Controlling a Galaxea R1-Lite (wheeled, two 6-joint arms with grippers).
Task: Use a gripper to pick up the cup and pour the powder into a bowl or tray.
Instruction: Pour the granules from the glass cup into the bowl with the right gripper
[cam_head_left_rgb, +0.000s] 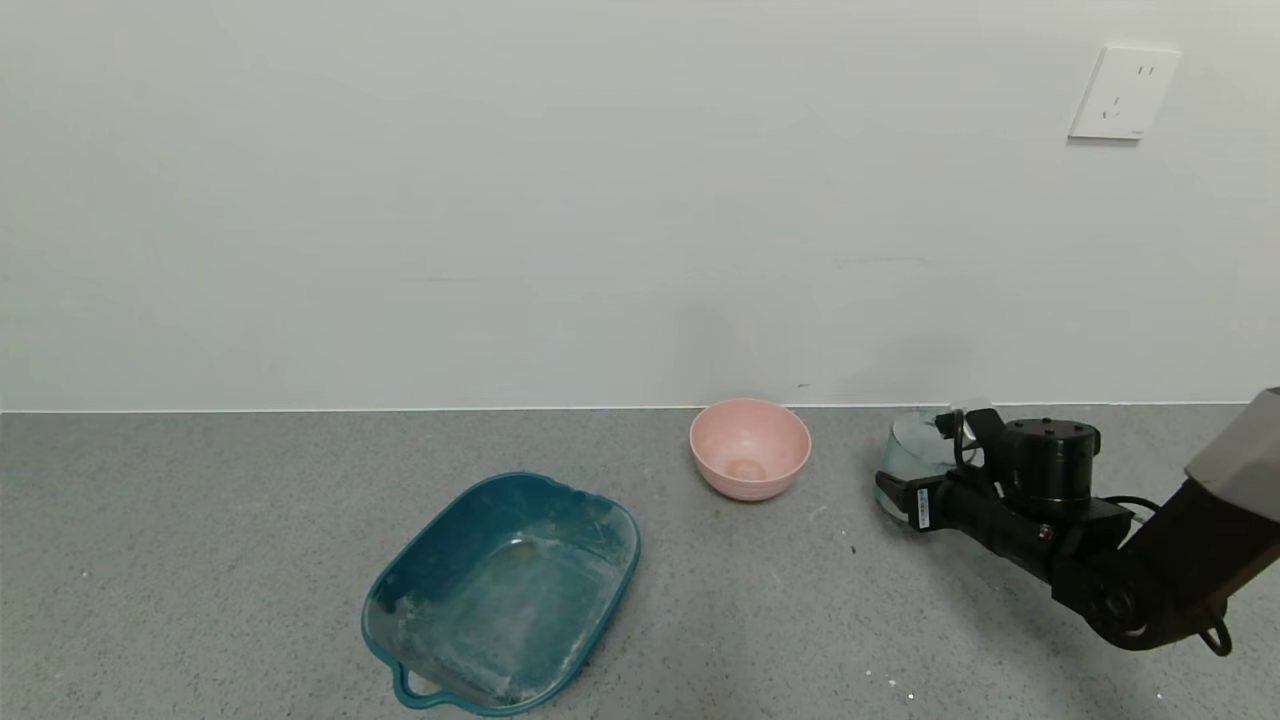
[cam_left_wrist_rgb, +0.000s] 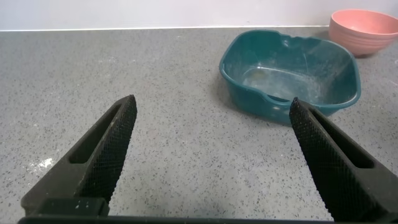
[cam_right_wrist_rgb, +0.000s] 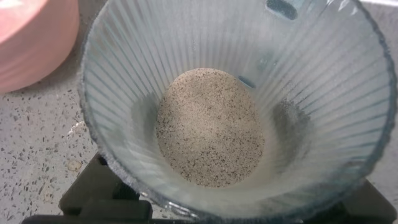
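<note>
The ribbed translucent cup (cam_head_left_rgb: 912, 448) stands upright on the grey counter, right of the pink bowl (cam_head_left_rgb: 750, 448). My right gripper (cam_head_left_rgb: 915, 457) has a finger on each side of the cup and is shut on it. In the right wrist view the cup (cam_right_wrist_rgb: 124, 81) fills the frame. Its bottom shows a speckled tan-grey oval (cam_right_wrist_rgb: 208, 127); I cannot tell whether this is powder or the counter seen through the base. A small tan patch of powder (cam_head_left_rgb: 745, 467) lies in the bowl. My left gripper (cam_left_wrist_rgb: 211, 102) is open and empty over bare counter.
A teal tray (cam_head_left_rgb: 600, 520) with a handle and whitish powder smears lies left of the bowl; it also shows in the left wrist view (cam_left_wrist_rgb: 249, 93). The wall runs just behind the bowl and cup. Small white specks dot the counter in front.
</note>
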